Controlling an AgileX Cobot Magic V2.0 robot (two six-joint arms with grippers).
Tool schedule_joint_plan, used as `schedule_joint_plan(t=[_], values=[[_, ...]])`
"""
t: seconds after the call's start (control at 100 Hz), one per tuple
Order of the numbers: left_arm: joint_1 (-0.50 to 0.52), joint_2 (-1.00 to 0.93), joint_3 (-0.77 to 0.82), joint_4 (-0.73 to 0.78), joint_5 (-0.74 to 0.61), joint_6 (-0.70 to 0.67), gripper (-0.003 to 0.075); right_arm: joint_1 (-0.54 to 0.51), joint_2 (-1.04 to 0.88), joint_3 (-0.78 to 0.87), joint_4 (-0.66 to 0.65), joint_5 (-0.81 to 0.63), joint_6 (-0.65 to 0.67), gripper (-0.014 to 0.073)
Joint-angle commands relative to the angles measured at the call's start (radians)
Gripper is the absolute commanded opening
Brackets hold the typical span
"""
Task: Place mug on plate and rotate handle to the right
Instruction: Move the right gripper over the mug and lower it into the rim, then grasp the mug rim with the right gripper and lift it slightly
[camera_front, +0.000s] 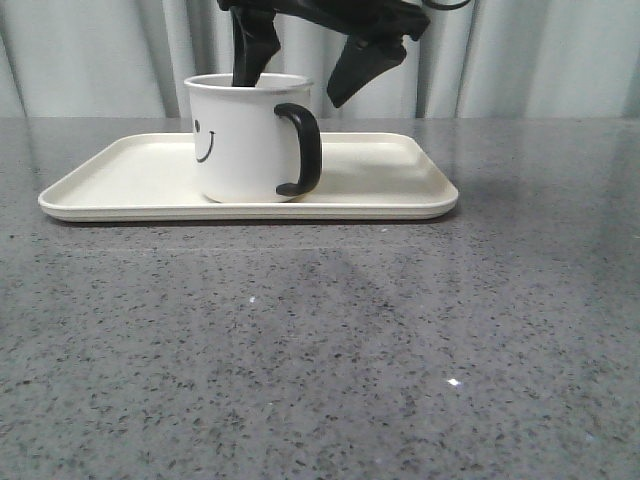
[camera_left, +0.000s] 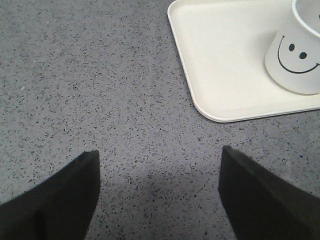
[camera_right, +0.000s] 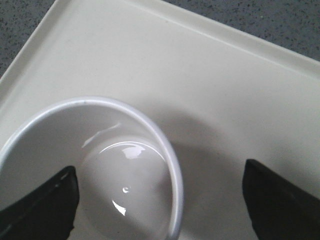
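Observation:
The white mug (camera_front: 245, 140) with a black smiley face stands upright on the cream plate (camera_front: 130, 175), left of its middle. Its black handle (camera_front: 305, 148) points to the right in the front view. My right gripper (camera_front: 290, 92) hangs open over the mug's right rim, one finger dipped inside the mug and the other outside, above the handle. The right wrist view shows the mug's rim (camera_right: 150, 125) between those fingers, with the plate (camera_right: 200, 75) below. My left gripper (camera_left: 159, 160) is open over bare table, apart from the plate's corner (camera_left: 220, 55) and the mug (camera_left: 297, 55).
The plate lies on a grey speckled tabletop (camera_front: 320, 350) that stretches wide in front of it. A pale curtain (camera_front: 90, 60) hangs behind the table.

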Motion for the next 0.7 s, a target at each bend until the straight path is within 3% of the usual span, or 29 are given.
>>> schedule_joint_plan(t=[0.0, 0.1, 0.38, 0.69], values=[[0.003, -0.004, -0.025, 0.001, -0.069, -0.009, 0.0494, -0.004, -0.054, -0.036, 0.003, -0.055, -0.001, 0.0645], [0.003, -0.004, -0.025, 0.001, -0.068, -0.009, 0.0494, -0.004, -0.054, -0.036, 0.003, -0.055, -0.001, 0.0575], [0.003, -0.004, -0.025, 0.001, -0.068, -0.009, 0.0494, -0.005, -0.054, -0.036, 0.003, -0.050, -0.001, 0.0236], [0.003, -0.004, -0.025, 0.001, -0.054, -0.009, 0.0494, -0.006, -0.054, -0.036, 0.003, -0.080, -0.001, 0.0021]])
